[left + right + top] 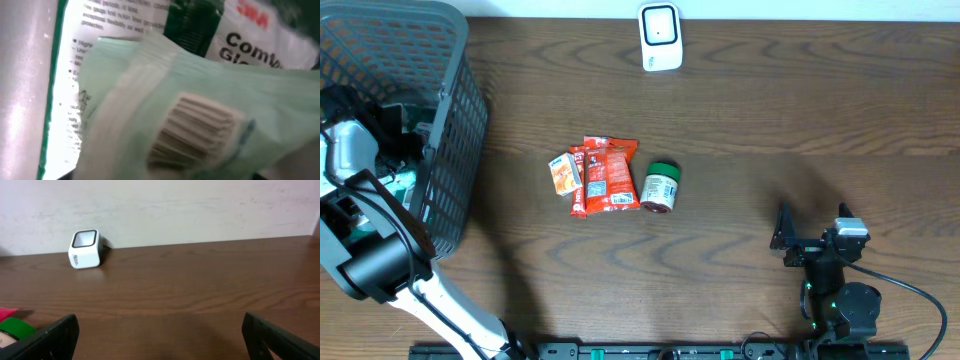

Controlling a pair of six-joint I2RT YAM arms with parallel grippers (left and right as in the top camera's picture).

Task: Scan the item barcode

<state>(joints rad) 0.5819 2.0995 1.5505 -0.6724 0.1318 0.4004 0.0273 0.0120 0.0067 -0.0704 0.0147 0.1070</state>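
A pale green packet [195, 130] with a printed barcode fills the left wrist view, very close and blurred. It lies over white packages with printed text [250, 35]. My left arm [355, 150] reaches down into the grey basket [455, 120]; its fingers barely show in any view. The white scanner [660, 37] stands at the table's far edge, also in the right wrist view [85, 249]. My right gripper [815, 228] is raised at the front right, open, with bare wood between its fingers [50, 340].
In the middle of the table lie an orange box [565, 175], red packets [605, 178] and a green-lidded jar [660, 187]. The basket takes up the left edge. A pale wall rises behind the scanner.
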